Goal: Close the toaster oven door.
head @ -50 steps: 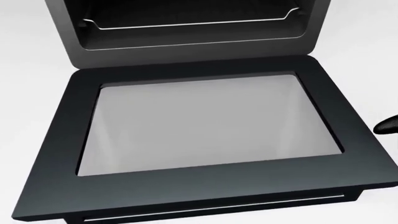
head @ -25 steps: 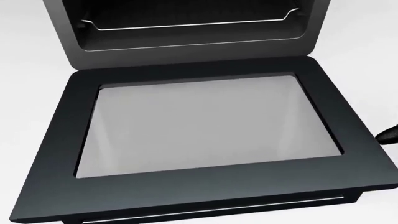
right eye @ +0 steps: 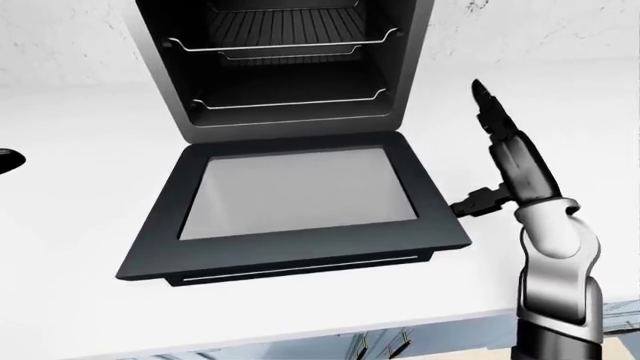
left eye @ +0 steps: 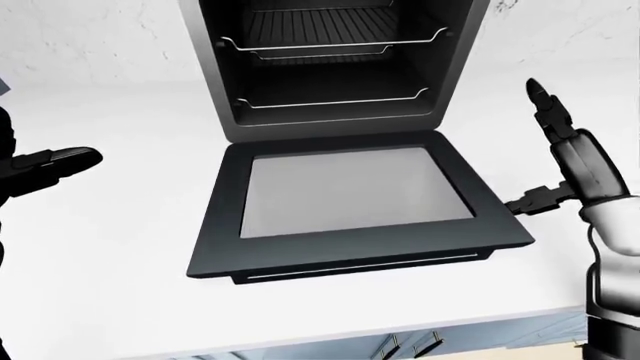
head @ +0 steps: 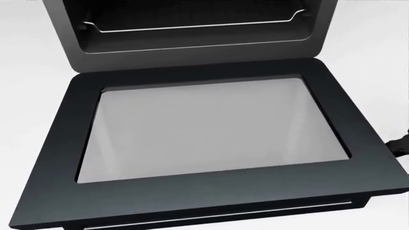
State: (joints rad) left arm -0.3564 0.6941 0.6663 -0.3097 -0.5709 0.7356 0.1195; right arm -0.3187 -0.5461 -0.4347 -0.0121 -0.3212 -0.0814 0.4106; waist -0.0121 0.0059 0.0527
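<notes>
I see the toaster oven [left eye: 330, 67] sitting on the white counter [left eye: 110, 247], cavity open, two wire racks [left eye: 335, 45] visible inside. The toaster oven door [left eye: 350, 210] is fully dropped, lying flat and hinged at the oven's lower edge, grey glass pane [left eye: 355, 191] facing up. Its handle [left eye: 360, 268] runs along the door's far-from-hinge edge, toward the bottom of the left-eye view.

My right hand [left eye: 565, 161] is just right of the door, fingers spread wide, gripping nothing. One finger points up toward the oven body; another [left eye: 530, 201] pokes sideways at the door's right edge, very close to it. I can't tell if it's touching. In the head view only that fingertip [head: 399, 142] shows, at the door's right rim.

My left hand [left eye: 45, 166] is well left of the door, clear of it, fingers extended flat toward the oven, holding nothing.

Cabinet fronts [left eye: 420, 346] show below the counter edge.
</notes>
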